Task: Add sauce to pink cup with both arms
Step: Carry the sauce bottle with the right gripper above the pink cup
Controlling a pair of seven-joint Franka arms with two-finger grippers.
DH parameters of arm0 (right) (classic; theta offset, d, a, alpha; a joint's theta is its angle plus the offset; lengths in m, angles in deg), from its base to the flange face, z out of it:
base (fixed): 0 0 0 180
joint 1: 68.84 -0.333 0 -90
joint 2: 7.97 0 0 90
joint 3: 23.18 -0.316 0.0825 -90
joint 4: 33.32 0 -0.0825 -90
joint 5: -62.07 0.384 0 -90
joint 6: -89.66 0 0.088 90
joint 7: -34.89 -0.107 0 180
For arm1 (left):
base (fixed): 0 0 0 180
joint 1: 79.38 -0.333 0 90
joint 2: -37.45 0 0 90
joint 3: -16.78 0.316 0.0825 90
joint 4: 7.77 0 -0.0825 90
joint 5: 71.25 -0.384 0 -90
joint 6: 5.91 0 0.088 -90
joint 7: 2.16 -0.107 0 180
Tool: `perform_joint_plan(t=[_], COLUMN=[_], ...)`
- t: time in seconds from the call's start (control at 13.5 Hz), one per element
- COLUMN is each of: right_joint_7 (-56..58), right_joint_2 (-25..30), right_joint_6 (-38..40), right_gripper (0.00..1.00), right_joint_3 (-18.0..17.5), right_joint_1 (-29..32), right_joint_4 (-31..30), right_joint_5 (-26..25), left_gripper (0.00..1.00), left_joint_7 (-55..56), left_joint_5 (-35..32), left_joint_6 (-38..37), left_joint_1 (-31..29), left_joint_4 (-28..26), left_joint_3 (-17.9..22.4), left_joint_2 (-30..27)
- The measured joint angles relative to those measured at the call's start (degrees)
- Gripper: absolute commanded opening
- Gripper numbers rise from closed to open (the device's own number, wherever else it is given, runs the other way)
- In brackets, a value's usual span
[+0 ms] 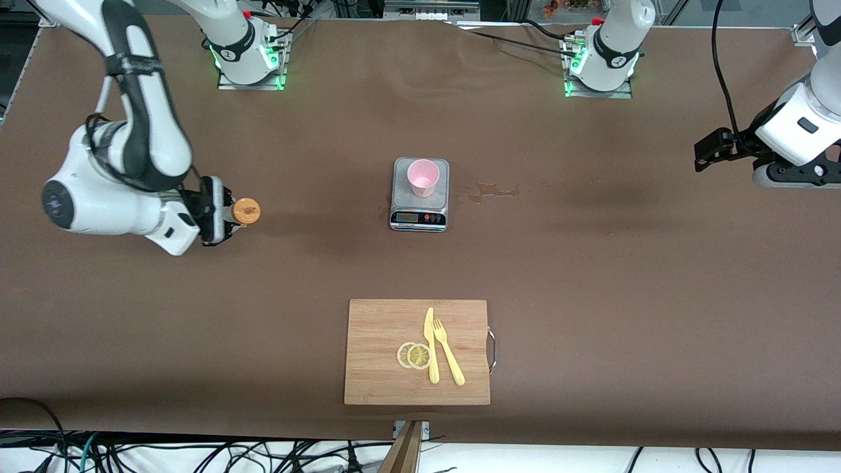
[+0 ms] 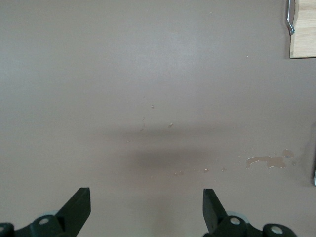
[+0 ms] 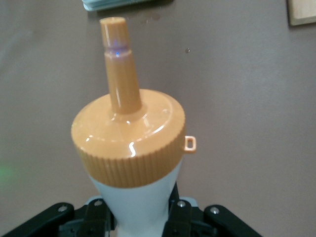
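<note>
cutting board [image 1: 381,355], nearest camera: untouched. pink cup [image 1: 422,177] on scale [image 1: 420,197], mid-table. right gripper [image 1: 220,211] clamped on sauce bottle [image 1: 246,211]; carry level, nozzle above rim before squeezing. left gripper [image 2: 147,210] waits, jaws apart.

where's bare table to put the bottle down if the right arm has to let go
Bare mat lies under the right gripper, which is shut on the bottle, and runs from there to the scale. Another wide patch lies between scale and cutting board. Crowded spots: the scale top, taken by the pink cup, and the wet spill beside it. The left gripper waits open.
</note>
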Motion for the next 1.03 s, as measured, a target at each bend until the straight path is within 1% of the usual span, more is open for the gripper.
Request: perform_joint_plan(t=[0.3, 0.44, 0.59, 0.81, 1.03], right_joint_7=[-17.21, -24.67, -31.16, -38.05, -44.11], right_joint_2=[0.63, 0.63, 0.58, -0.01, -2.68], right_joint_6=[-0.01, 0.05, 0.47, 2.84, 6.67], right_gripper=[0.18, 0.18, 0.18, 0.18, 0.18], right_joint_3=[0.10, 0.06, -0.07, -0.12, -0.17], right_joint_1=[-11.74, -16.94, -20.90, -25.81, -30.63], right_joint_4=[2.30, 2.68, 2.69, 3.49, 6.96], right_joint_5=[-9.87, -13.60, -16.87, -19.58, -20.99], left_gripper=[1.00, 1.00, 1.00, 1.00, 1.00], left_joint_7=[0.00, 0.00, 0.00, 0.00, 0.00], left_joint_5=[0.00, 0.00, 0.00, 0.00, 0.00], left_joint_6=[0.00, 0.00, 0.00, 0.00, 0.00], left_joint_1=[0.00, 0.00, 0.00, -0.02, -0.11], left_joint_4=[0.01, 0.01, 0.02, 0.03, 0.03], left_joint_3=[0.00, 0.00, 0.00, 0.01, 0.12], left_joint_2=[0.01, 0.01, 0.01, 0.02, 0.03])
